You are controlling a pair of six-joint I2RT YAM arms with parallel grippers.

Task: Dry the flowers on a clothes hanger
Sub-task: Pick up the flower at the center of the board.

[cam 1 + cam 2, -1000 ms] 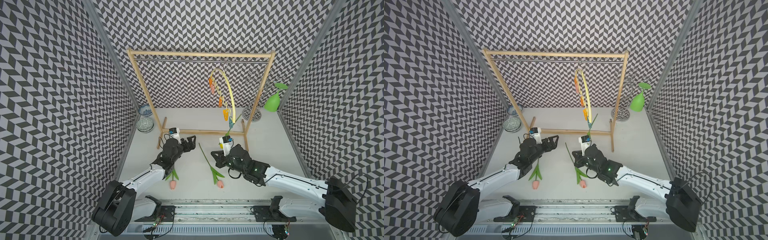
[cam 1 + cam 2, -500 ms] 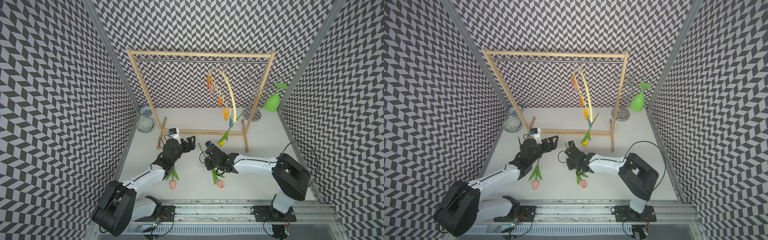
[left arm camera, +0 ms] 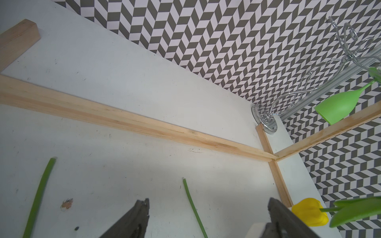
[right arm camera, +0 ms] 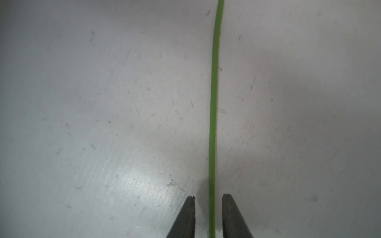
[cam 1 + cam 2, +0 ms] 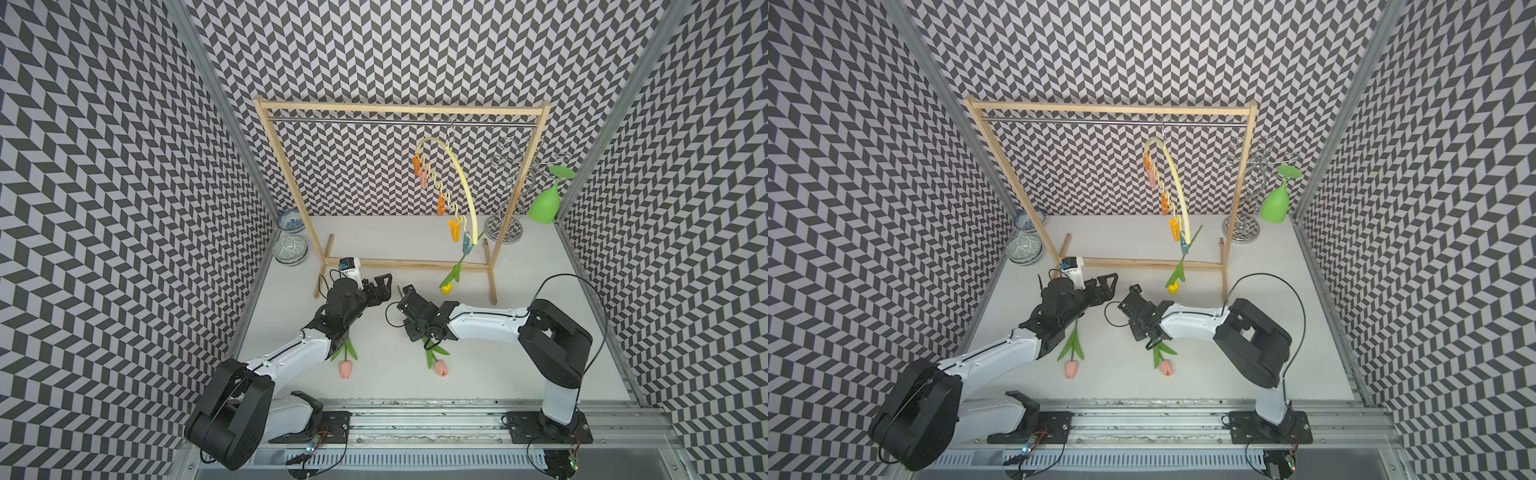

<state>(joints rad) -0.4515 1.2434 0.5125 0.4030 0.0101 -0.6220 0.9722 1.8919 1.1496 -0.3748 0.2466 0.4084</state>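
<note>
The pale yellow clothes hanger (image 5: 466, 183) (image 5: 1179, 187) hangs from the rack's rod. Its teal clothespin holds a yellow tulip (image 5: 446, 288) (image 5: 1172, 287) (image 3: 309, 212) head down. Two pink flowers (image 5: 345, 368) (image 5: 440, 368) lie on the table. My right gripper (image 5: 405, 293) (image 4: 208, 197) is low over the right one's stem (image 4: 213, 103). Its jaws stand narrowly apart on either side of the stem, not touching it. My left gripper (image 5: 384, 286) (image 3: 209, 204) is wide open and holds nothing. It hovers beyond the left pink tulip, whose stem runs under that arm.
The wooden-framed rack (image 5: 399, 109) spans the back, its base bar just behind both grippers. A silver wire stand (image 5: 505, 226) and a green goblet (image 5: 544, 205) stand at the back right. Two patterned bowls (image 5: 291, 249) sit at the back left.
My right arm has drawn away from the hanging yellow tulip, down and left to the table. Its jaws went from shut to slightly apart around the pink tulip's stem. The left arm is unchanged.
</note>
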